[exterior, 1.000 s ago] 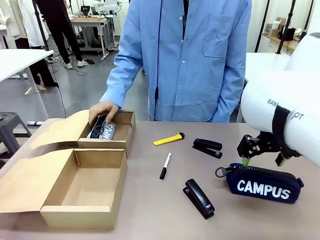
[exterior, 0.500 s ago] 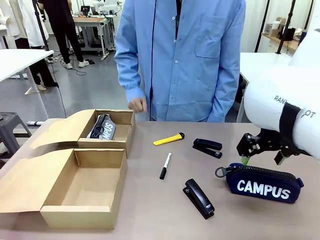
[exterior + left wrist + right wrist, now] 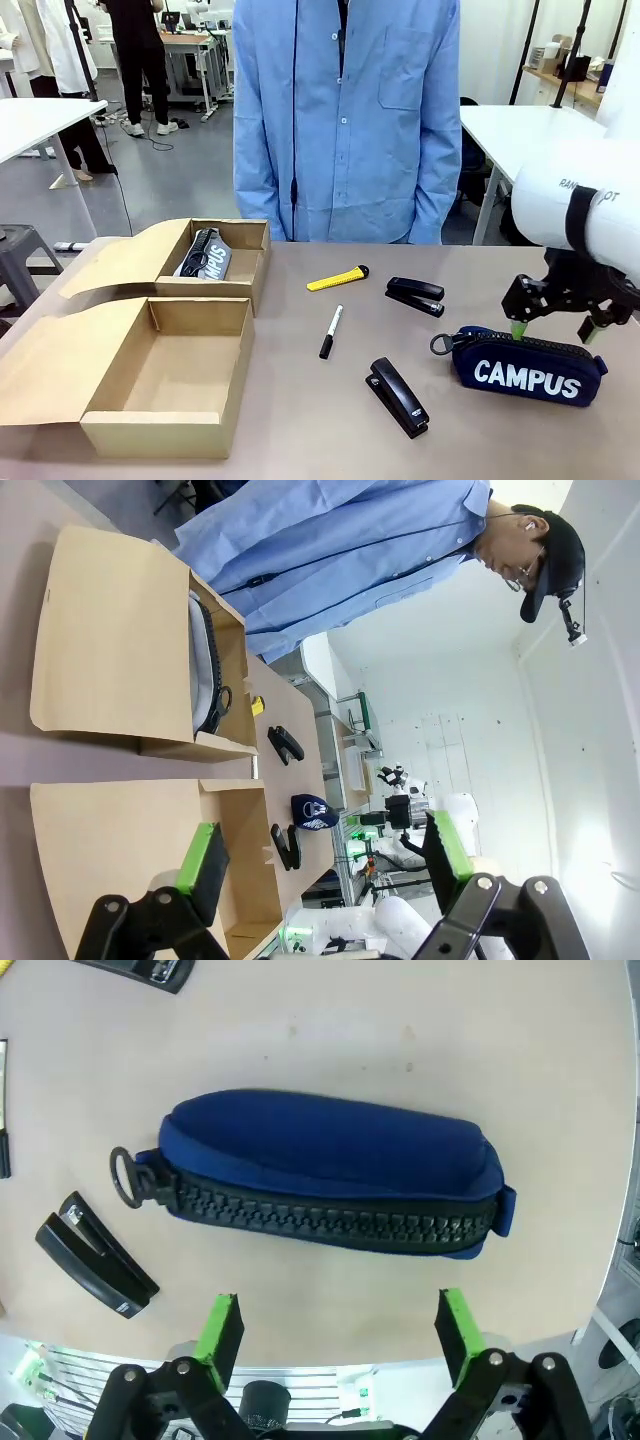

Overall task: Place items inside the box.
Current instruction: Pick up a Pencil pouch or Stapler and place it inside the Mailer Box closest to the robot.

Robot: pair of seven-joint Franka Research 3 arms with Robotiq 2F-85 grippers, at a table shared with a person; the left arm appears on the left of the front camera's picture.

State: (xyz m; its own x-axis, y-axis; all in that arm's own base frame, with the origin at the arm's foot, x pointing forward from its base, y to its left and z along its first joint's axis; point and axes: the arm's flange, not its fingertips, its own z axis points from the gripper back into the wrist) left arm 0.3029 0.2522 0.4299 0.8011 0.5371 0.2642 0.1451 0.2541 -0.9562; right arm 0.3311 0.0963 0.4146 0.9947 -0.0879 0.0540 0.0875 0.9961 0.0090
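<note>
The navy "CAMPUS" pouch [image 3: 528,368] lies at the right of the table. My right gripper [image 3: 555,331] hovers open just above its zip, not touching. In the right wrist view the same pouch [image 3: 330,1175] lies lengthwise beyond the open right gripper [image 3: 340,1335]. A grey pouch [image 3: 205,255] rests in the far cardboard box [image 3: 250,262]. On the table lie a yellow utility knife [image 3: 337,278], a marker pen [image 3: 331,331] and two black staplers [image 3: 415,295] [image 3: 398,396]. My left gripper [image 3: 325,852] is open and holds nothing, looking across the boxes [image 3: 110,630].
A second, larger open box [image 3: 165,375] with its flap spread sits at the near left. A person in a blue shirt [image 3: 345,120] stands at the far edge, hands off the table. Bare tabletop lies between the boxes and the stationery.
The person's hand left the grey pouch in the far box and drew back as they straightened up. My right gripper shifted a little to the right over the navy pouch.
</note>
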